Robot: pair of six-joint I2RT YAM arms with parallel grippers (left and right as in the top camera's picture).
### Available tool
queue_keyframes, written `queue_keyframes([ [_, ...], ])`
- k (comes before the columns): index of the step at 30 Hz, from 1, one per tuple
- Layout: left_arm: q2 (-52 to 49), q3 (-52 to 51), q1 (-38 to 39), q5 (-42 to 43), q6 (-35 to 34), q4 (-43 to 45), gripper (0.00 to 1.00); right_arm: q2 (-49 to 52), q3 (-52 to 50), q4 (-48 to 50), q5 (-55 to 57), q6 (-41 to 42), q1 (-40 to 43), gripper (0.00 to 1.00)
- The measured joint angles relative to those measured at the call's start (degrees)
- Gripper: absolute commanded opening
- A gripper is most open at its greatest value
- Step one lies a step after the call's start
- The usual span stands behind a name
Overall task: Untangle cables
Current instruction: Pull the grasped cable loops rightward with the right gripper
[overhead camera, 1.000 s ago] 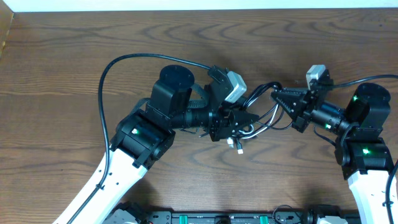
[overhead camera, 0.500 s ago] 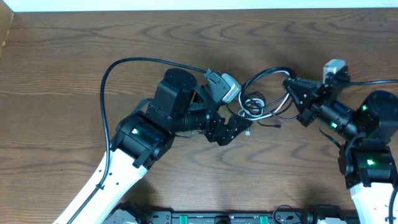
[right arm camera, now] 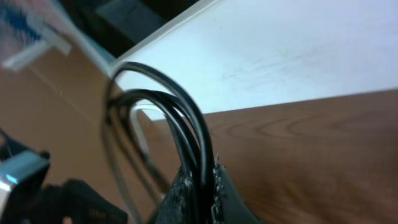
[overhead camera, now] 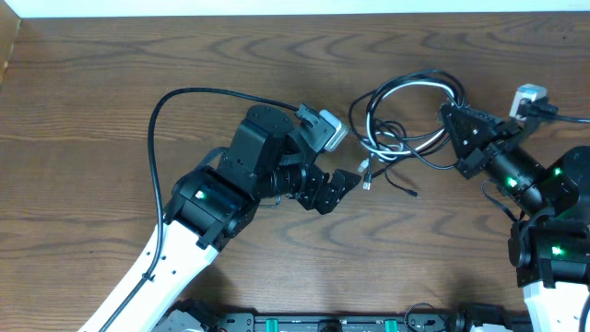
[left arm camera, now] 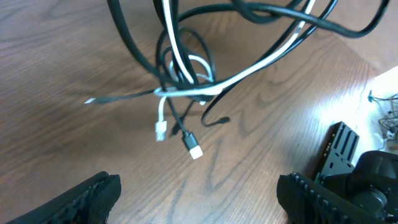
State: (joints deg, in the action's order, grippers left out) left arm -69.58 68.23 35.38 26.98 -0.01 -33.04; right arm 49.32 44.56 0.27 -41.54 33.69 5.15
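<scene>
Black and white cables [overhead camera: 406, 138] have moved up and right in the air since before, pulled by the right gripper [overhead camera: 450, 115]. The left gripper [overhead camera: 343, 189] has let go and backed off.

Left wrist: its fingers [left arm camera: 93, 193] stand wide apart, cables lying ahead.

Right wrist: fingers pinch black cables.

The cables [overhead camera: 403, 129] form one tangled bunch of thin black cords and a single white cord [left arm camera: 186, 65], knotted together near the middle. Wide loops arch up to where the right gripper [overhead camera: 446, 111] pinches several black strands. Two small plug ends [left arm camera: 193, 149] point down toward the surface [left arm camera: 261, 143].
</scene>
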Motion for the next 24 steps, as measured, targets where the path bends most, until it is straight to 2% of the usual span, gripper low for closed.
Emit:
queue_keyframes([
  [9, 0.00, 0.00, 0.00, -0.37, 0.00, 0.02, 0.86, 0.00, -0.04, 9.11, 0.63, 14.95, 0.00, 0.01],
  [17, 0.00, 0.00, 0.00, -0.37, 0.00, 0.42, 0.86, 0.00, -0.04, 12.24, -3.02, 19.19, 0.00, 0.01],
  [24, 0.00, 0.00, 0.00, -0.42, 0.00, 0.68, 0.86, 0.00, -0.04, 19.65, -5.51, 24.68, -0.02, 0.01],
])
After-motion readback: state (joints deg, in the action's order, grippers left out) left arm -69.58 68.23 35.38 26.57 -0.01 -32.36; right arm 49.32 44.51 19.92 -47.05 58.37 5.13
